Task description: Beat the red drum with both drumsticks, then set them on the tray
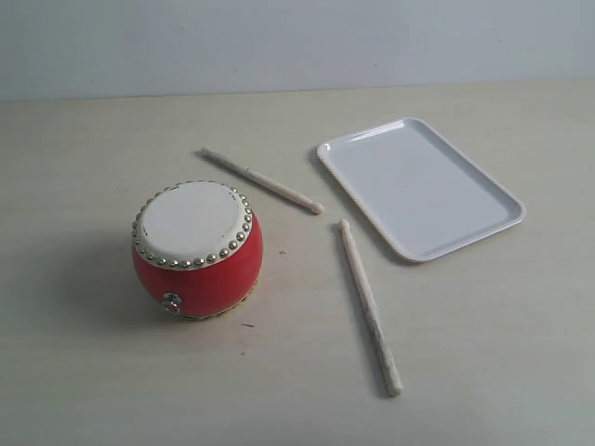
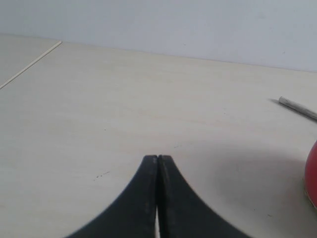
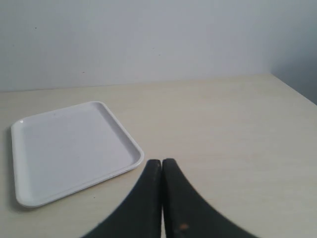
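Pointing out across the pale wood-grain tabletop (image 2: pixel 99 99), the left pincer (image 2: pixel 157 157) is pressing its two black curved fingers flat together, tip against tip, and is gripping nothing. Only the finger ends are showing in the left wrist view, the rest being cut off by the frame edge. The right pincer (image 3: pixel 162 161) is sitting in the same pose, closed on nothing, with its tips aiming just past a corner of the flat rectangular glossy white plastic tray (image 3: pixel 69 148). The exterior view is showing neither arm, so how high either is hanging above the tabletop is hard to make out. The small round red drum with the cream skin top ringed by brass studs (image 1: pixel 197 249) is standing upright on the tabletop, well apart from the tray. One thin pale beige wooden drumstick (image 1: pixel 263 181) is lying behind the drum, between it and the tray, touching neither. The other pale beige wooden drumstick (image 1: pixel 370 307) is lying beside the tray's near long rim, apart from it. In the left wrist view the drum is appearing only as a red sliver at the frame edge, and one stick end is poking in; which stick it is, I cannot tell.
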`<state>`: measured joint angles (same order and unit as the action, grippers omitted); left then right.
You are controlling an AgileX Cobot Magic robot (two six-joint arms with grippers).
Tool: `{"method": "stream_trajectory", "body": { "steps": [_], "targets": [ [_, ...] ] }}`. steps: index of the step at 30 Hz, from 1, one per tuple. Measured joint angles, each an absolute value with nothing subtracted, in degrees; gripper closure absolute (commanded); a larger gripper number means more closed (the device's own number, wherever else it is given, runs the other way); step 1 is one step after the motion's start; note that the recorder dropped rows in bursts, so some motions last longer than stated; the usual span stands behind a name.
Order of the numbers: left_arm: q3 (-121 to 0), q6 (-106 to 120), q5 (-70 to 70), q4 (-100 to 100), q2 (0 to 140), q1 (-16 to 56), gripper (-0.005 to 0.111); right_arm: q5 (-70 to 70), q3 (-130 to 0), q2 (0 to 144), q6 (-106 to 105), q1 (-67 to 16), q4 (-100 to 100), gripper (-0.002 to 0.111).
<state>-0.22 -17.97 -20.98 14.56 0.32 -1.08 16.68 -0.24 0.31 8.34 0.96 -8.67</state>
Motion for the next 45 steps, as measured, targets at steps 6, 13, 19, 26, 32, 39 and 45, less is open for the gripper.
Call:
{"method": "stream_trajectory", "body": {
  "steps": [6,13,19,26,32,39,45],
  "targets": [
    [-0.2,-18.0,-21.0,14.6,0.3,-1.1,0.107,16.7,-0.2,0.3,8.3,1.0,-8.7,0.108],
    [-0.2,-18.0,-21.0,14.6,0.3,-1.1,0.107,16.7,-0.2,0.3,8.3,1.0,-8.7,0.108],
    [-0.2,-18.0,-21.0,15.2,0.3,-1.1,0.107,16.7,-0.2,0.3,8.3,1.0,-8.7,0.108],
    [-0.1,-18.0,-16.8,18.9,0.3,-1.1,0.107,16.7,-0.2,0.3,8.3,1.0,-8.7,0.108],
    [-0.1,-25.0,-3.8,10.3,0.3,-1.1,0.107,16.7,-0.2,0.3,8.3,1.0,-8.7,0.108],
    [-0.1,-27.0,9.1,8.7,0.3,-1.1,0.107,16.7,-0.2,0.3,8.3,1.0,-8.7,0.108],
    [-0.1,-31.0,23.6,9.0,0.3,-1.1,0.107,16.7,-0.2,0.3,8.3,1.0,-8.7,0.108]
  ]
}}
